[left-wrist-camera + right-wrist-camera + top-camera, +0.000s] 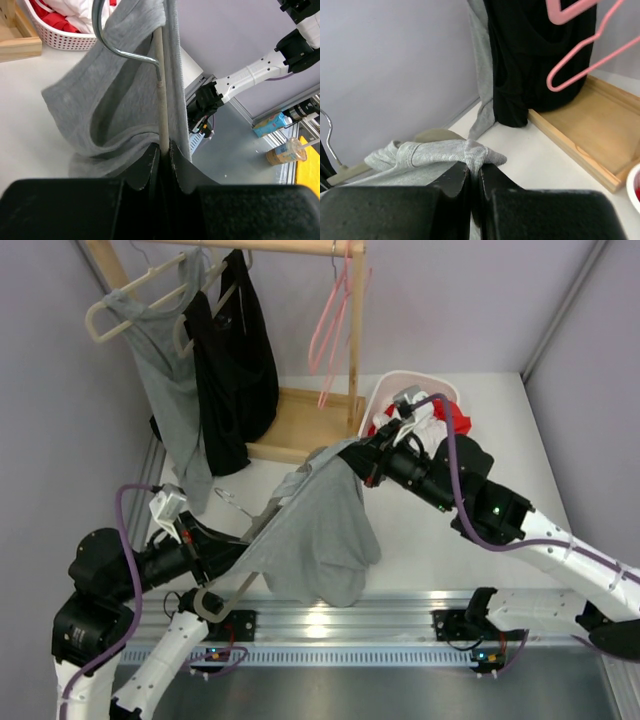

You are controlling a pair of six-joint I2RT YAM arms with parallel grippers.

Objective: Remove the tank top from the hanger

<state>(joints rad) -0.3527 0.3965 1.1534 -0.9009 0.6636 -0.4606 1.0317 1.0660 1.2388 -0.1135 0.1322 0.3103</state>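
Observation:
A grey tank top (325, 530) drapes over a beige hanger (212, 602) held high above the table between the two arms. My left gripper (232, 546) is shut on the hanger's bar (161, 100), just below the metal hook (117, 49). The fabric (100, 100) hangs on both sides of that bar. My right gripper (352, 460) is shut on a bunched fold of the tank top (432, 152) at its upper end. One beige shoulder of the hanger (432, 135) shows bare behind the fold.
A wooden rack (300, 430) at the back left carries a grey top (175, 390), a black top (235, 360) and empty pink hangers (330, 320). A white basket (425, 388) of red and white clothes stands behind the right arm.

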